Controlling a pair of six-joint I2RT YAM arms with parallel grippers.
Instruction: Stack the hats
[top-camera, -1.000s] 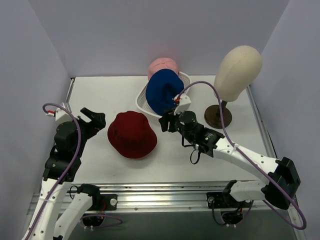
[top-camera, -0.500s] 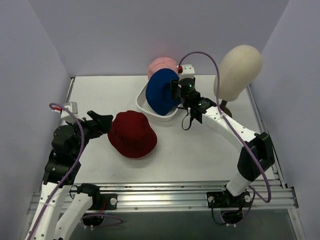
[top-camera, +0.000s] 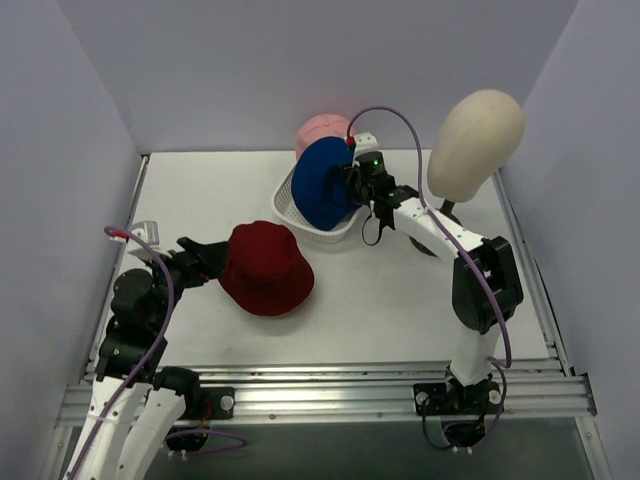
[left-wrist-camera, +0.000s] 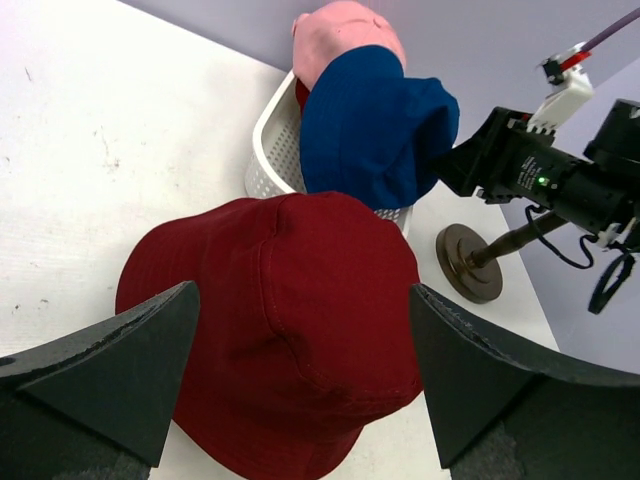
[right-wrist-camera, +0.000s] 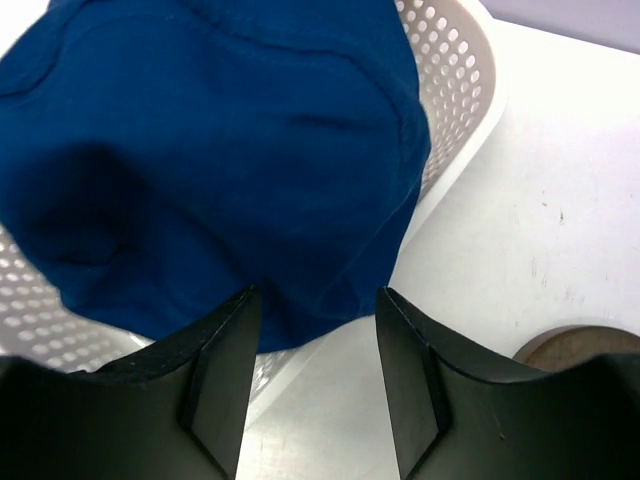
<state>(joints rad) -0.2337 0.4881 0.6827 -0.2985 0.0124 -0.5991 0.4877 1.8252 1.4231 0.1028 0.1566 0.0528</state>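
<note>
The basket (top-camera: 284, 204) stands rear-centre on the table (top-camera: 200, 190). It holds the front hat (top-camera: 322, 185), with the rear hat (top-camera: 320, 133) behind. The third hat (top-camera: 265, 268) lies on the table, front-left of the basket. The mannequin head (top-camera: 477, 140) stands right of the basket.

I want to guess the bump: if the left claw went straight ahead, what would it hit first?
Probably the dark red hat, lying right ahead of the open left claw; depth is unclear.
</note>
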